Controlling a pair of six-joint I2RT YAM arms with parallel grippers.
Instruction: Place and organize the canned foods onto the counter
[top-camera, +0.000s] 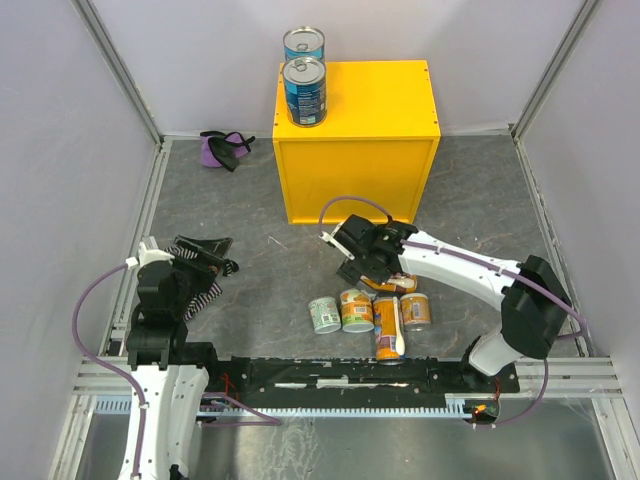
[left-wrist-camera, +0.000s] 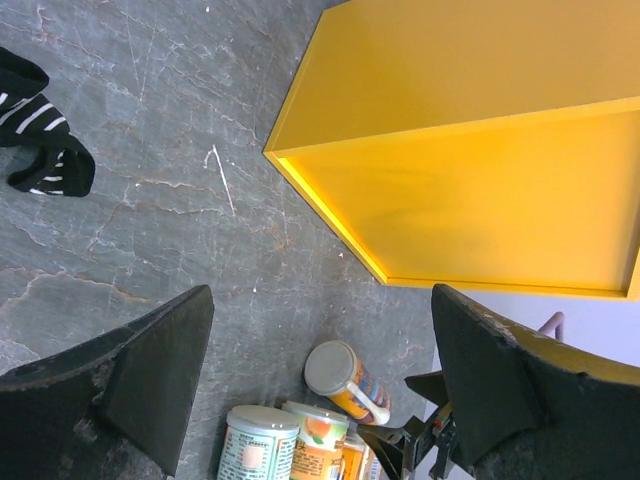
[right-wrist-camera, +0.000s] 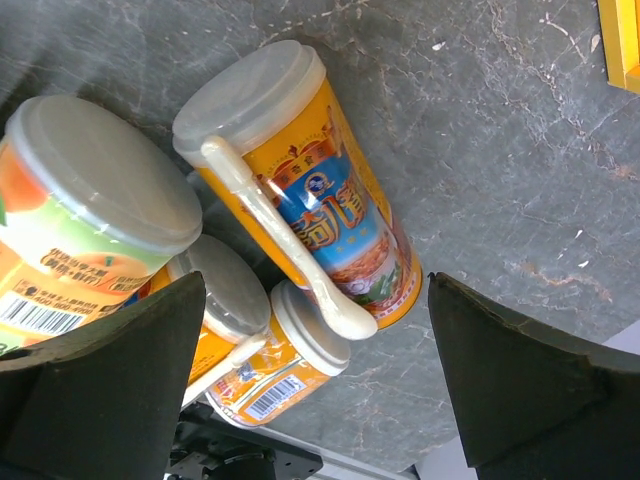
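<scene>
Tall orange can (right-wrist-camera: 300, 190) lies sideways on the table (right-wrist-camera: 480, 150) among other cans (right-wrist-camera: 100, 200), well short of the counter (top-camera: 380, 100); right gripper (right-wrist-camera: 318, 285) hangs spread over it, so centre the jaws across the body, clear of the spoon (right-wrist-camera: 290, 250); left gripper (left-wrist-camera: 322, 300) is spread too.

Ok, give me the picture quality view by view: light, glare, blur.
Top external: even light, sharp, faint sheen on the blue cans' silver tops. Left wrist: the counter is unevenly shaded on its lower face; the left fingers are dark. Right wrist: the tall orange can is crisp, its label glossy; the right fingers are underlit.
</scene>
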